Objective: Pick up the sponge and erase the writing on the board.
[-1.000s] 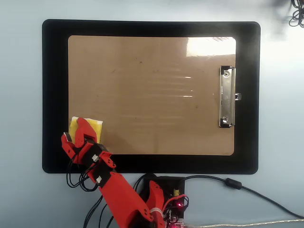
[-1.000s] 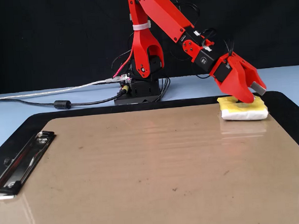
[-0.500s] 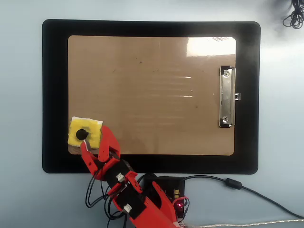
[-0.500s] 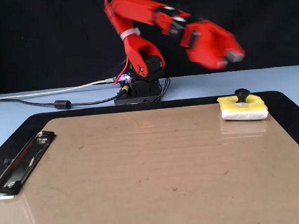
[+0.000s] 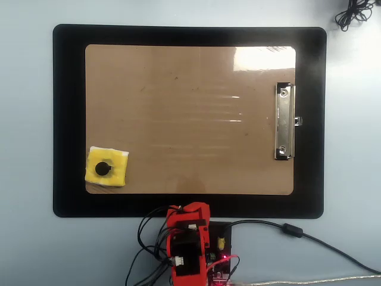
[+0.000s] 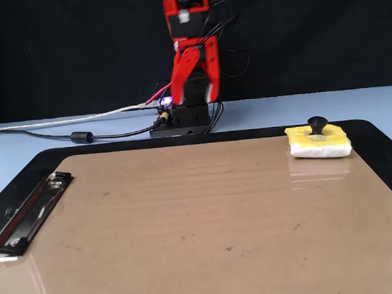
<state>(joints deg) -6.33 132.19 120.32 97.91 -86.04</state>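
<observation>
Brown glossy clipboard [image 5: 190, 113], rectangular with rounded corners, lying flat on a larger black mat [image 5: 68, 119] that frames it on all sides. The mat rests on a pale blue table [image 5: 24, 143].

Silver metal clip [image 5: 284, 121]: fixed at the board's right edge in the overhead view, at the left edge in the fixed view [image 6: 24, 214]. A bright window glare sits on the board's surface near the clip's corner.

Yellow square sponge [image 5: 107, 167], white underlayer showing in the fixed view [image 6: 319, 145], round black knob [image 5: 103, 168] at its centre. It lies flat on the board's lower left corner in the overhead view, the far right corner in the fixed view. Nothing touches or covers it.

No marker strokes are discernible on the board; only a few small dark specks and faint scuffs.

Red arm [image 5: 189, 247]: folded upright over its base, off the mat just beyond its near long edge in the overhead view, well apart from the sponge. The gripper [image 6: 196, 97] hangs pointing down over the base with a gap between its red jaws, which hold nothing.

Black base [image 6: 184, 120] with lit indicator lights. A black cable with a ferrite bead [image 6: 82, 136] and a grey cable [image 6: 61, 120] run along the table. A black cable bundle [image 5: 352, 11] lies at the table's top right corner in the overhead view.
</observation>
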